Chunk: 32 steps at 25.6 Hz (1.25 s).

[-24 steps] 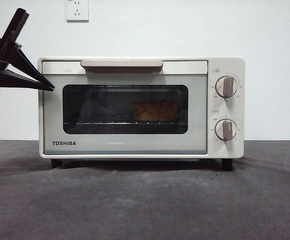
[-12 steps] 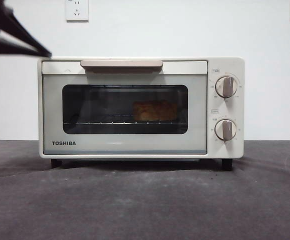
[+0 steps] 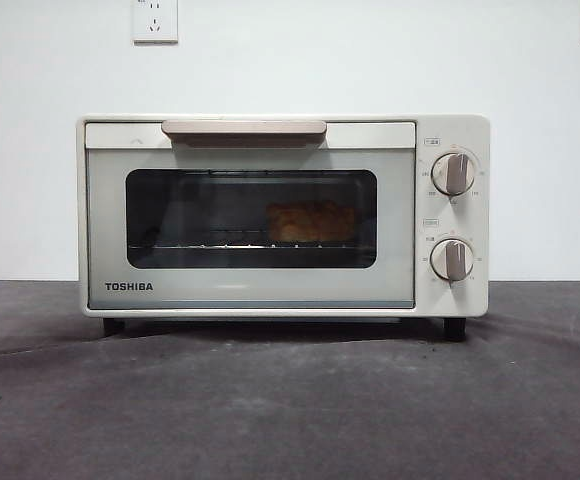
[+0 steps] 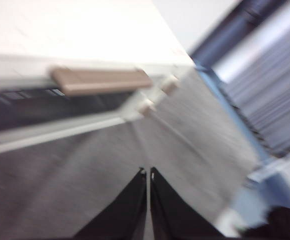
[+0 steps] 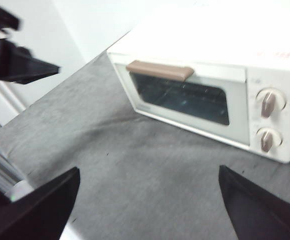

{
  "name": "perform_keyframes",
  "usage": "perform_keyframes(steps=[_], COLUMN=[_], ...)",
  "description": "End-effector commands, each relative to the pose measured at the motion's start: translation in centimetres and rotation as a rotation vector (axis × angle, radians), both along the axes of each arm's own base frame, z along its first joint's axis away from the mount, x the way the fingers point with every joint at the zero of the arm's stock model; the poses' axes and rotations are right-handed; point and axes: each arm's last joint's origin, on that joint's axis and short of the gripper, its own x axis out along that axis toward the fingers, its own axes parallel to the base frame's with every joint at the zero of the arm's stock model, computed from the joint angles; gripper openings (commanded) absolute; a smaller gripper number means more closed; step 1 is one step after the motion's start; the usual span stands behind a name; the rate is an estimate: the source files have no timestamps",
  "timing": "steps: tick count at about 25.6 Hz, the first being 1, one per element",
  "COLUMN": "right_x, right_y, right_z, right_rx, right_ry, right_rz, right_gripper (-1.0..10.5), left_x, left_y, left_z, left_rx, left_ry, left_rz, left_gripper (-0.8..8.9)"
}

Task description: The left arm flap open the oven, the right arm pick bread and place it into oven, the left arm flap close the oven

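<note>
The cream-white oven (image 3: 270, 290) stands on the grey table with its door shut and its beige handle (image 3: 243, 128) at the top. The orange-brown bread (image 3: 310, 222) lies on the wire rack inside, behind the right half of the dark window. Neither arm shows in the front view. My left gripper (image 4: 148, 172) is shut and empty, held in the air away from the oven (image 4: 75, 40); this view is blurred. It also shows in the right wrist view (image 5: 22, 62), off the oven's handle-side corner. My right gripper (image 5: 149, 172) is open and empty, well back from the oven (image 5: 220, 60).
The oven has two beige knobs (image 3: 453, 172) on its right panel. Grey cloth (image 3: 290, 400) covers the table in front of it. A white wall with a socket (image 3: 154, 20) stands behind. A table edge and floor (image 4: 265, 100) show in the left wrist view.
The left gripper, beside the oven's upper left corner a second ago, has risen up and left out of the front view. The oven door stays shut with the bread inside.
</note>
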Motion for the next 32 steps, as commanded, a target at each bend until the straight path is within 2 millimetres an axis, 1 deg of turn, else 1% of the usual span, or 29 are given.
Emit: perform_keyframes(steps=[1,3,5,7,9,13,32], right_x=[-0.1,0.0,0.0,0.0,0.1,0.1,0.1], right_y=[-0.1,-0.1,-0.1,-0.1,-0.1,-0.1,-0.2], right_z=[0.7,0.8,0.9,0.9,0.9,0.9,1.0], right_rx=[-0.009,-0.018,-0.022,-0.029,-0.033,-0.036,-0.031], right_ry=[-0.076,-0.098,-0.117,-0.125,-0.127,-0.129,-0.128], right_rz=[-0.001,-0.002,-0.008,-0.019,-0.028,-0.043,-0.04], right_gripper=[4.4,4.4,3.9,3.4,2.5,0.1,0.1], left_x=[-2.1,-3.5,-4.7,-5.6,-6.0,-6.1,-6.1], left_y=[0.3,0.5,0.7,0.9,1.0,1.1,1.1], left_z=[1.6,2.2,2.5,2.7,2.7,2.6,2.6], left_rx=[0.06,0.083,0.102,0.105,0.104,0.102,0.1], left_ry=[-0.169,-0.269,-0.341,-0.374,-0.381,-0.365,-0.365], left_rz=[0.041,0.026,0.012,0.012,0.019,0.023,0.023], left_gripper=[0.16,0.16,0.16,0.16,0.16,0.16,0.2])
